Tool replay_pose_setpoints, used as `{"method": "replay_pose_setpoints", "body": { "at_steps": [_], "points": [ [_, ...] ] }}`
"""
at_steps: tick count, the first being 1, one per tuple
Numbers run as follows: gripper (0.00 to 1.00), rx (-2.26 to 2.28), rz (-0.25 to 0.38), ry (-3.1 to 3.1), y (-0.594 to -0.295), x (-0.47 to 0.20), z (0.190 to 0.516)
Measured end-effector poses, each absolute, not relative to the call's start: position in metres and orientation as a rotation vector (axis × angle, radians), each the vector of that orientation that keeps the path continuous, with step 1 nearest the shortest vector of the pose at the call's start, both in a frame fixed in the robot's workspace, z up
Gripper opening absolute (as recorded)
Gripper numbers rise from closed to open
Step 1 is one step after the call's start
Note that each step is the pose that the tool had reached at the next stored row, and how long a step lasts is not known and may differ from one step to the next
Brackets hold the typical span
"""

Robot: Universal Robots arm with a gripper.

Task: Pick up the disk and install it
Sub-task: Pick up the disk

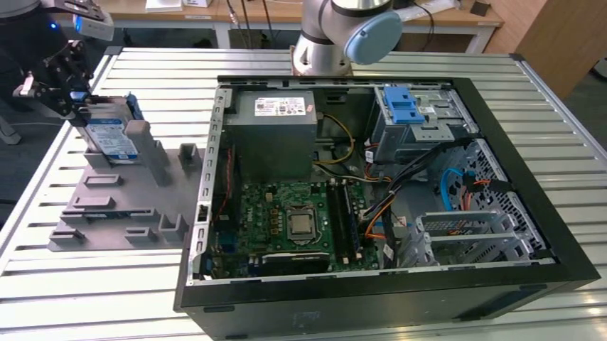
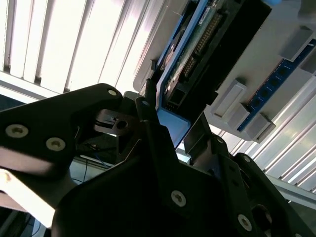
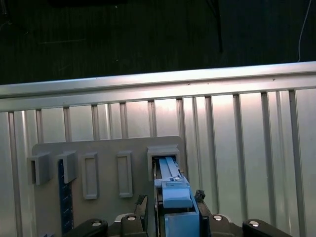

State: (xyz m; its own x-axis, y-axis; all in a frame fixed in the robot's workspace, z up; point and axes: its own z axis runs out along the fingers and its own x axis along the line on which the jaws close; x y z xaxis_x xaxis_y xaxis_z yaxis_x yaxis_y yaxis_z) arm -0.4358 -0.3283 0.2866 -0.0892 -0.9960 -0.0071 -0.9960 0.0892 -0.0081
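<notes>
The disk [image 1: 106, 138] stands on edge in a slot of the grey holder block [image 1: 124, 206] at the exterior view's left, blue rails along its sides and its labelled face showing. My gripper [image 1: 74, 105] reaches in at the disk's upper end, and its black fingers stand part open around it. In the first wrist view the disk's blue rail [image 3: 173, 190] runs between the two fingers of the gripper [image 3: 170, 201], above the holder block [image 3: 103, 148]. The second wrist view shows the disk's circuit-board side [image 2: 197, 49] at the gripper [image 2: 173, 128].
The open computer case [image 1: 531, 213] lies on the slatted metal table [image 1: 38, 213], to the exterior view's right of the holder. Inside it are a grey power supply box [image 1: 275, 135], the motherboard [image 1: 284, 213] and a drive cage with a blue latch [image 1: 406, 106]. The arm's base [image 1: 328, 42] stands behind the case.
</notes>
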Motion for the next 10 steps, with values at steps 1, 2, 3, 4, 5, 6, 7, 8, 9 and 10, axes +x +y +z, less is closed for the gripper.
{"method": "replay_pose_setpoints", "body": {
  "at_steps": [1,2,3,4,5,6,7,8,9,10],
  "points": [
    [0.48,-2.113,-0.002,2.311,-0.3283,-0.4358,0.2865],
    [0.48,-2.113,-0.002,2.311,-0.3283,-0.4358,0.2865],
    [0.46,-2.113,-0.002,2.31,-0.3282,-0.4357,0.2864],
    [0.46,-2.113,-0.002,2.31,-0.3283,-0.4357,0.2864],
    [0.4,-2.112,-0.002,2.31,-0.3283,-0.4357,0.2866],
    [0.4,-2.112,-0.003,2.31,-0.3283,-0.4357,0.2868],
    [0.4,-2.113,-0.004,2.31,-0.3282,-0.4357,0.2868],
    [0.4,-2.114,-0.006,2.312,-0.3282,-0.4358,0.287],
    [0.4,-2.114,-0.008,2.312,-0.3282,-0.4358,0.287],
    [0.4,-2.114,-0.008,2.312,-0.3283,-0.4358,0.287]
  ]
}}
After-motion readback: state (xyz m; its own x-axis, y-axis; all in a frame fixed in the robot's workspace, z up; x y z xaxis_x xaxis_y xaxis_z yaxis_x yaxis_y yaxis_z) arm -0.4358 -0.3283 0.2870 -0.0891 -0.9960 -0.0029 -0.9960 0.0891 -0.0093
